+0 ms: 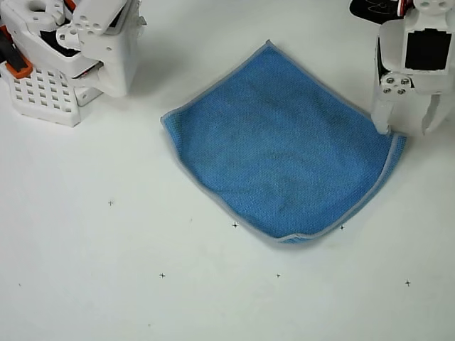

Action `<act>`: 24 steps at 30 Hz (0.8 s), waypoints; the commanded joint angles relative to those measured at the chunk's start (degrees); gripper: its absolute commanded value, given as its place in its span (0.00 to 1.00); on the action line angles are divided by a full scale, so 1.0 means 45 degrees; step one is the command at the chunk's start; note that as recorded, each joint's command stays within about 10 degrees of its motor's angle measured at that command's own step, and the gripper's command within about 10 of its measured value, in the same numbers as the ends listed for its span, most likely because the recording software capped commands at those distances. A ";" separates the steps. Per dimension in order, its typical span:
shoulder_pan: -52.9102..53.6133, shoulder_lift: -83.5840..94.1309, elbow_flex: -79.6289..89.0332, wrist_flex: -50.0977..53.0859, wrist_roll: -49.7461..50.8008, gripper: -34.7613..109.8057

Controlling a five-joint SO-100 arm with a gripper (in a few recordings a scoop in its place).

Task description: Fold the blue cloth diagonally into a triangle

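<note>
Seen from the overhead view, the square medium-blue textured microfiber cloth (pixel 284 145) with its pale grey-blue stitched border lies on the white worktop (pixel 106 270), turned so that it sits like a diamond: one corner points to the far side near the top middle, one to the left, one to the near side and one to the right. It lies mostly flat, though the near corner and the right-hand edge are slightly curled up, showing a doubled strip of border. At the right corner of the cloth stands the white tool (pixel 407 126), coming down from the far right; its two white fingers are spread apart, one fingertip touching or just above the cloth's right corner, the other just beside the cloth over bare worktop, with nothing pinched between them. At the far left stands a white robot base (pixel 64 57) with orange parts, well apart from the cloth. Small black cross marks (pixel 162 275) dot the near part of the worktop.
</note>
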 commanded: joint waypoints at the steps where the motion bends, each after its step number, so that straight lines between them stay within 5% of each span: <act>1: -0.0078 0.0645 -0.0840 0.0137 -0.0039 0.41; 24: -0.0098 0.0039 -0.0742 0.0137 0.0332 0.39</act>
